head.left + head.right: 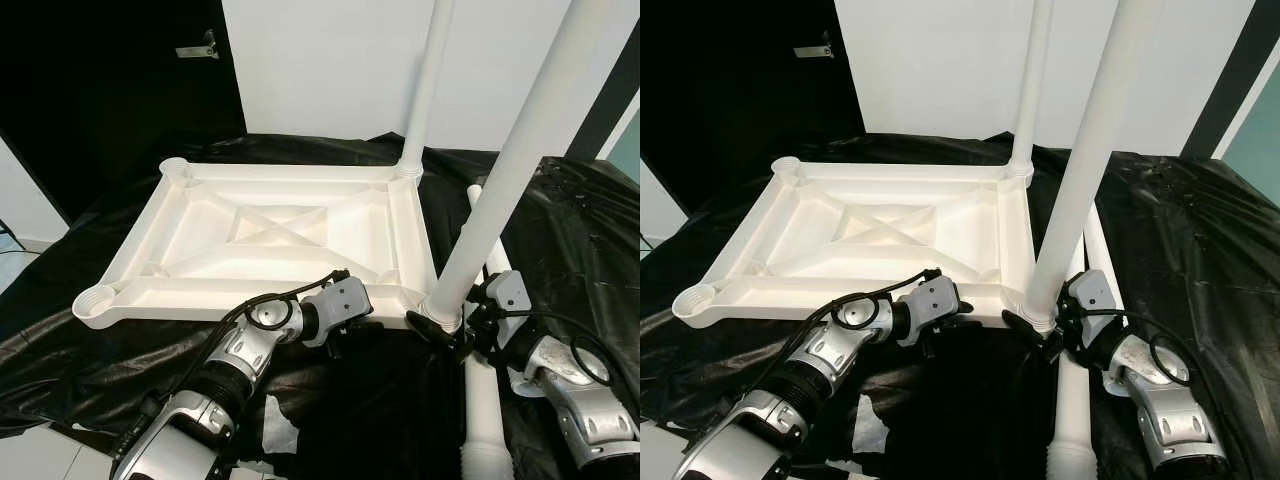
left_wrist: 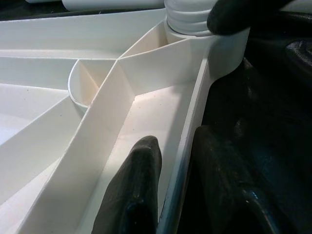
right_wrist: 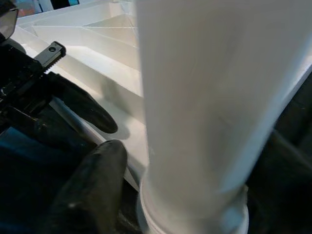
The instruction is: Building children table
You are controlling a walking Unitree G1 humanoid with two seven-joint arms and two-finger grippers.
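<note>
A white table top (image 1: 200, 290) lies upside down on a black sheet. One white leg (image 1: 425, 90) stands in its far right corner socket. A second leg (image 1: 520, 150) stands tilted in the near right socket. My left gripper (image 1: 350, 325) is shut on the table top's near rim (image 2: 195, 112), one finger (image 2: 139, 195) inside the rim and one outside. My right gripper (image 1: 450, 335) is open around the base of the near right leg (image 3: 204, 107); one finger (image 3: 92, 195) stands clear of it and the other is hidden behind it.
A loose white leg (image 1: 485, 410) lies on the sheet to the right of the table top. The near left socket (image 1: 97, 298) and far left socket (image 1: 173, 168) stand open. A dark door (image 1: 120, 80) and white wall are behind. A white scrap (image 1: 278, 420) lies near my left arm.
</note>
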